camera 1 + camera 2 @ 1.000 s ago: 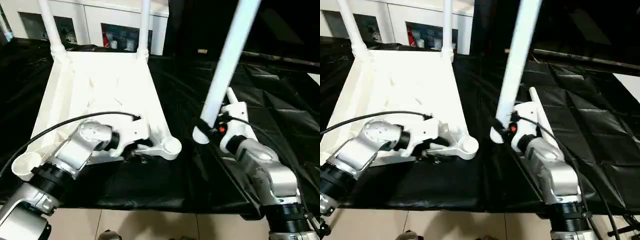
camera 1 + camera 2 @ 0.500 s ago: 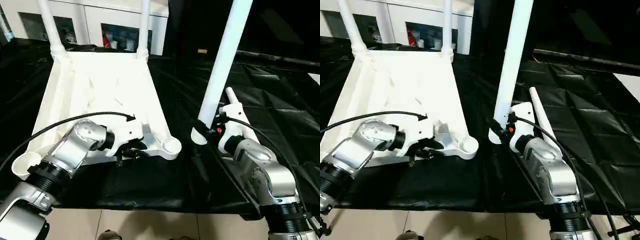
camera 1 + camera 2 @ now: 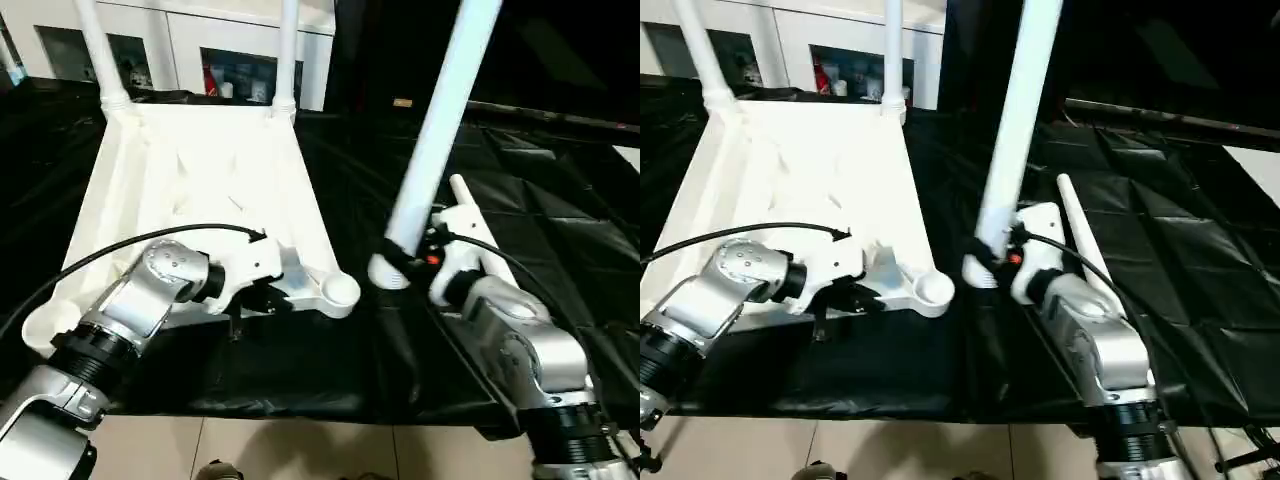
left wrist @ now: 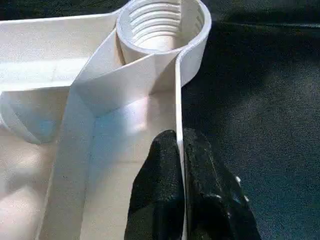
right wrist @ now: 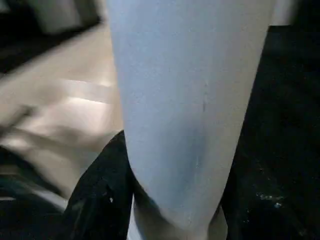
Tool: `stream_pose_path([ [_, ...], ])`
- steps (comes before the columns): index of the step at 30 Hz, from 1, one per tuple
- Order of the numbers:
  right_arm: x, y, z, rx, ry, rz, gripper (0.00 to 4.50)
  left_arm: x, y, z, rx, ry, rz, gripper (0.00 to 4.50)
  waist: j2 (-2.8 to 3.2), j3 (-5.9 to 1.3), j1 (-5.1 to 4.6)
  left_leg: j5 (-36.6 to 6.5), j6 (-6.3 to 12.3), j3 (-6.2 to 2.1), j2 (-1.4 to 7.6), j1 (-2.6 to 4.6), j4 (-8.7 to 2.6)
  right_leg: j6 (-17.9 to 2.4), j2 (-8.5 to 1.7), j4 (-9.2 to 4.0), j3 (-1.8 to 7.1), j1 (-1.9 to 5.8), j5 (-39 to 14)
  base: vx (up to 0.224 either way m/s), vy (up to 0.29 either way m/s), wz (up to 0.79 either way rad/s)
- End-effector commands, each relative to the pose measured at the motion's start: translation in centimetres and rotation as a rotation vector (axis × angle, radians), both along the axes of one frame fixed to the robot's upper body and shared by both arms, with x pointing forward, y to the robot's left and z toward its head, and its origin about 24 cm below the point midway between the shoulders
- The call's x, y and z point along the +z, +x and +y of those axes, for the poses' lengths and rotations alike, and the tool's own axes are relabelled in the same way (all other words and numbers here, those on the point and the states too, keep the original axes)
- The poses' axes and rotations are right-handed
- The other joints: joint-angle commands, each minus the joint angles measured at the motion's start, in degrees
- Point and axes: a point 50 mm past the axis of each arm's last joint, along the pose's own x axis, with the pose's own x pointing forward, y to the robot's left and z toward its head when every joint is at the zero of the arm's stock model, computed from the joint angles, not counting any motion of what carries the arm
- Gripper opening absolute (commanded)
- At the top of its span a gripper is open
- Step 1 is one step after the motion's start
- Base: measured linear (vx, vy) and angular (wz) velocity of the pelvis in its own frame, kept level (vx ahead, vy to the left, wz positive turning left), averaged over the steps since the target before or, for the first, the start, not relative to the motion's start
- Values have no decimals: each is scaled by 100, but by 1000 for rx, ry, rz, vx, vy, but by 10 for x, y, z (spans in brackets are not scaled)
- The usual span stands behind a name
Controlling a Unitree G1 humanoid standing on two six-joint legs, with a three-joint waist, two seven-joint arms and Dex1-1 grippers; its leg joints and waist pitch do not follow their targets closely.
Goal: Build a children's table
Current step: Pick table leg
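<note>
Nearest, two grippers worked. The left gripper (image 4: 181, 165) was clamped on the thin near rim of the upturned children's table (image 3: 200, 170) on the black cloth (image 3: 560, 180), beside an empty corner socket (image 4: 162, 25) whose ribbed bore showed in the left wrist view. The right gripper (image 3: 400, 262) gripped one loose leg (image 3: 435, 130), tilted. Farther off, two legs (image 3: 288, 55) stood in sockets.
</note>
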Motion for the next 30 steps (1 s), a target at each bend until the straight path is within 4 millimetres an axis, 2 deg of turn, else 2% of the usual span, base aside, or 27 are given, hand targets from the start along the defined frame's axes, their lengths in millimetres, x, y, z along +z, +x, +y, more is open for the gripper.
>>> stream_pose_path([
  [1,17,-1,5,99,45,-32,191,-3,3,-9,13,-9,-21,0,147,-405,1,-1658,-260,5,79,102,-424,-911,-322,-444,154,225,-1450,0,0,0],
  [2,14,2,5,117,6,-26,191,-3,3,-22,-9,-34,-24,0,136,-406,8,-1635,-265,2,83,95,-417,-918,-335,-441,151,231,-1473,0,0,0],
  [4,14,3,5,116,2,-26,191,-3,2,-22,-11,-36,-24,0,128,-408,29,-1575,-266,12,74,92,-413,-871,-350,-455,161,226,-1577,0,0,0],
  [5,11,6,4,106,-12,-18,191,-4,3,-28,-13,-48,-26,0,150,-413,35,-1528,-281,6,73,82,-417,-849,-357,-454,163,233,-1607,0,0,0],
  [8,1,12,4,110,-55,8,191,-5,4,-38,-10,-62,-25,0,139,-428,52,-1452,-285,26,63,86,-397,-905,-344,-456,159,226,-1482,0,0,0],
  [10,-4,13,3,109,-91,17,191,-6,5,-39,-4,-65,-21,0,128,-437,76,-1313,-254,25,60,67,-395,-891,-352,-444,160,259,-1364,0,0,0],
  [13,-7,15,1,105,-113,27,191,-6,6,-39,3,-69,-19,0,125,-442,92,-1204,-207,34,56,62,-388,-888,-351,-438,159,264,-1271,0,0,0],
  [17,-12,19,-1,93,-112,42,191,-8,7,-37,11,-71,-14,0,140,-428,95,-1384,-220,25,64,70,-401,-830,-361,-471,156,243,-1635,0,0,0],
  [22,-18,27,3,92,-73,59,191,-10,5,-32,22,-68,5,0,138,-432,75,-1442,-214,25,63,73,-401,-882,-358,-475,151,233,-1661,0,0,0],
  [24,-20,27,5,113,-67,74,191,-11,5,-32,24,-65,0,0,104,-441,87,-1369,-183,27,70,65,-401,-884,-361,-463,151,248,-1567,0,0,0],
  [26,-23,28,7,129,-76,85,191,-11,6,-32,27,-64,-2,0,120,-438,83,-1301,-170,27,68,61,-403,-919,-353,-445,145,248,-1435,0,0,0],
  [28,-25,28,8,145,-82,92,191,-11,6,-32,30,-68,-3,0,102,-429,78,-1366,-174,32,66,62,-405,-907,-358,-464,145,245,-1567,0,0,0],
  [30,-28,29,9,153,-92,94,191,-10,6,-32,31,-68,-3,0,113,-424,81,-1424,-179,28,67,66,-408,-868,-367,-478,147,240,-1727,0,0,0],
])
